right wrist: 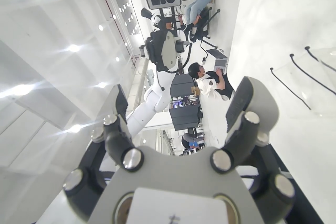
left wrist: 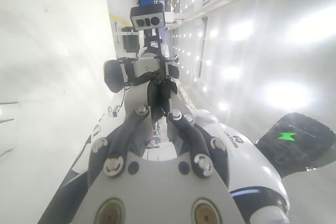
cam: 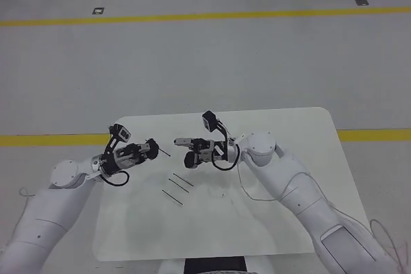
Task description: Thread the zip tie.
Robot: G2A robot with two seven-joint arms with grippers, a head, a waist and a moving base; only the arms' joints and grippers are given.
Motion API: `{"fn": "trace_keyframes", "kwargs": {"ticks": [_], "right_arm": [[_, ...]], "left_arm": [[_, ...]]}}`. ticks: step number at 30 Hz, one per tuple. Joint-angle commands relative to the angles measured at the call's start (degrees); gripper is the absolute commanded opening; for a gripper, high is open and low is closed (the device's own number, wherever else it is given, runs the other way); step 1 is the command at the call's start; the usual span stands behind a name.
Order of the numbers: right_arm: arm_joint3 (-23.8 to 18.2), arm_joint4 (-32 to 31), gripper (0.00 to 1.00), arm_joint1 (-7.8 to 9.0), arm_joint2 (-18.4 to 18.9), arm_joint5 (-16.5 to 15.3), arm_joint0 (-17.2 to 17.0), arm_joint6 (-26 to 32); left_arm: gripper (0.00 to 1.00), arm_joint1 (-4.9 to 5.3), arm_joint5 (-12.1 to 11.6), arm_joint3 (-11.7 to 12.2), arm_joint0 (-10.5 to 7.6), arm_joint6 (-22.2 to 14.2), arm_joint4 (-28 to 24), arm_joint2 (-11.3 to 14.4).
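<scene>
My left gripper (cam: 153,148) hovers over the left part of the white table (cam: 281,212), shut on a thin black zip tie (cam: 165,153) that sticks out past its tips toward the right arm. In the left wrist view the black fingers (left wrist: 155,96) are pressed together, and the tie itself is hard to make out there. My right gripper (cam: 185,151) faces it a short gap away, open, with nothing between its fingers (right wrist: 237,101). Three more black zip ties (cam: 178,185) lie flat on the table just in front of both grippers, also seen as zip ties (right wrist: 291,89) from the right wrist.
The loose ties lie side by side, with a clear plastic sheet (right wrist: 319,93) around them in the right wrist view. Bare tabletop stretches to the right and toward the front edge. A yellow floor line (cam: 205,16) runs behind the table.
</scene>
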Motion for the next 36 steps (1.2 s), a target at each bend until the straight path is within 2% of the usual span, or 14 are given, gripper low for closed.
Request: {"fn": "trace_keyframes", "kwargs": {"ticks": [1,6,10,11,19,24,30,36], "right_arm": [[0.8,0.3,1.00,-0.34,-0.5,-0.4,0.9,-0.5],[5.2,2.7,1.00,-1.88,-2.9,-1.0,3.8,-1.1],[8.9,5.2,1.00,-3.27,-4.6,-3.3,5.8,-0.7],[8.9,5.2,1.00,-3.27,-4.6,-3.3,5.8,-0.7],[8.8,5.1,1.00,-3.27,-4.6,-3.4,5.6,-1.0],[8.0,3.6,1.00,-3.22,-4.6,-4.8,4.4,-2.6],[9.3,-0.3,1.00,-3.70,-5.4,-8.6,5.5,-5.3],[10.6,-2.5,1.00,-4.27,-6.0,-15.0,5.8,-7.2]], "left_arm": [[0.00,-0.45,0.0,0.2,0.05,0.4,0.9,-0.9],[0.00,-2.17,0.0,0.7,0.81,0.6,3.9,-3.5],[0.00,-3.82,0.0,1.6,1.04,1.5,6.4,-5.5],[0.00,-3.95,0.0,1.6,1.01,1.5,6.5,-5.7],[0.00,-3.98,0.1,1.6,1.07,1.8,6.4,-5.6],[0.00,-4.23,0.5,0.9,1.69,2.7,4.8,-5.3],[0.00,-4.32,1.1,2.0,1.36,1.2,2.6,-5.7],[0.00,-4.49,1.2,2.8,1.01,0.6,2.1,-5.6]]}}
